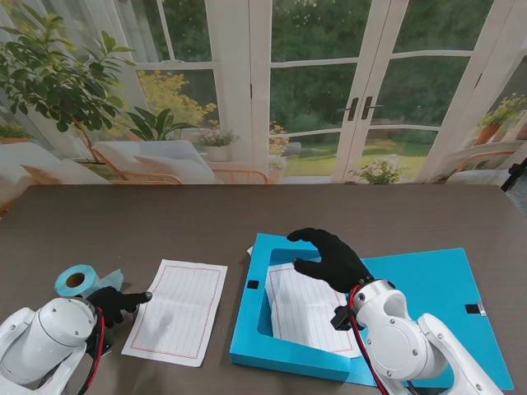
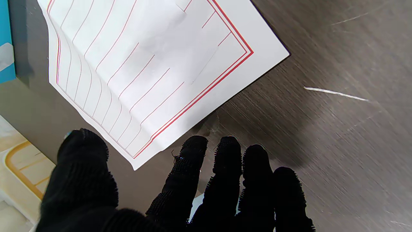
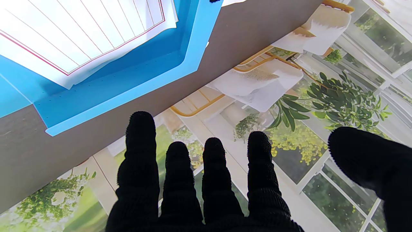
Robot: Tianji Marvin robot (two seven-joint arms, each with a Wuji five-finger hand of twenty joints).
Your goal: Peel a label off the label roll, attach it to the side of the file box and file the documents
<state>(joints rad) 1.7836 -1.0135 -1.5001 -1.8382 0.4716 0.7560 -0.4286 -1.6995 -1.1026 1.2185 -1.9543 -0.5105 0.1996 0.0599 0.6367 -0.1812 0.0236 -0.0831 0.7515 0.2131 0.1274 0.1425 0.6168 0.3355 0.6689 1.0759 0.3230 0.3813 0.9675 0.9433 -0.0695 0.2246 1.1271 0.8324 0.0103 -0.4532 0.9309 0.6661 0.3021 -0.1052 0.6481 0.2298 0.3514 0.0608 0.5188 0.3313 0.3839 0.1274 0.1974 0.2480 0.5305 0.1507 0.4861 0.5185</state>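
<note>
File box, bright blue, lies open and flat on your dark brown wood-grain table, right of centre in the stand view, its lid spread out to the right. Behind the table a backdrop shows glass doors, garden greenery, potted plants and pale lounge chairs. The box's tray holds a white sheet with red ruled lines, its near-left corner riding up against the wall. A second ruled sheet, white with a red double border, lies flat on the table to the left of the box and apart from it. The label roll, pale blue, sits at the far left, just beyond your left hand. Your left hand, black-gloved, hangs beside that loose sheet, fingers loosely apart, holding nothing. Your right hand hovers over the tray, fingers spread wide, empty.
</note>
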